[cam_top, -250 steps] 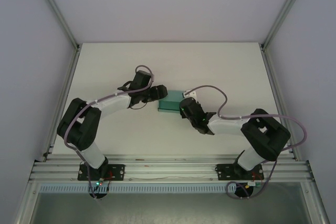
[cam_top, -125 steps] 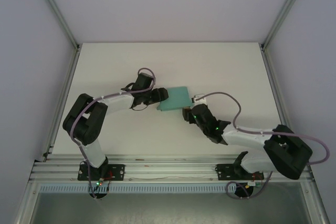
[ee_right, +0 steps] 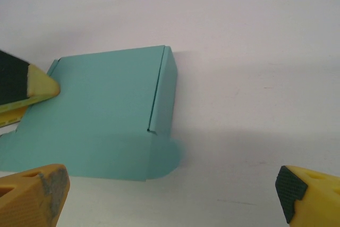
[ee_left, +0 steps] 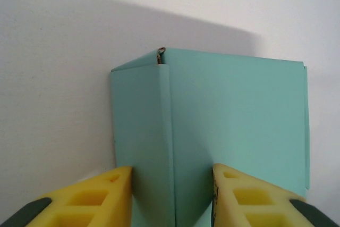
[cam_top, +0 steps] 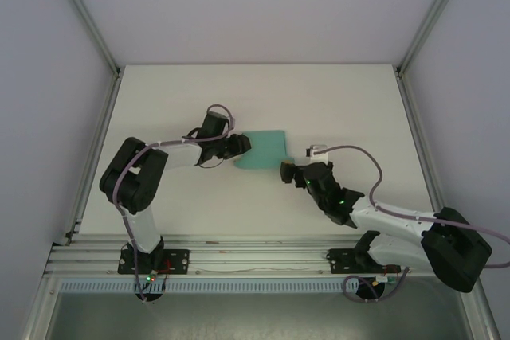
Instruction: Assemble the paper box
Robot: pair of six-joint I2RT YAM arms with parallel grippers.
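Note:
The teal paper box point(cam_top: 264, 150) lies at the middle of the white table point(cam_top: 343, 101), folded into a flat rectangular shape with a rounded tab showing at its near corner point(ee_right: 167, 158). My left gripper point(cam_top: 241, 147) is shut on the box's left edge. In the left wrist view its yellow fingers point(ee_left: 114, 184) press on either side of a folded ridge of the box point(ee_left: 234, 115), with the gripper point(ee_left: 172, 176) closed there. My right gripper point(cam_top: 288, 171) stands wide open just in front of and to the right of the box point(ee_right: 101, 115), with nothing between its fingers point(ee_right: 170, 192).
Aluminium frame posts and grey walls bound the table on both sides and at the back. One fingertip of the left gripper point(ee_right: 32, 84) rests on the box's left part. Bare table lies to the right of the box and behind it.
The right gripper has opened, let go of the box and drawn back toward the near right. The left gripper has narrowed onto the box's left edge. The box has turned and settled flatter.

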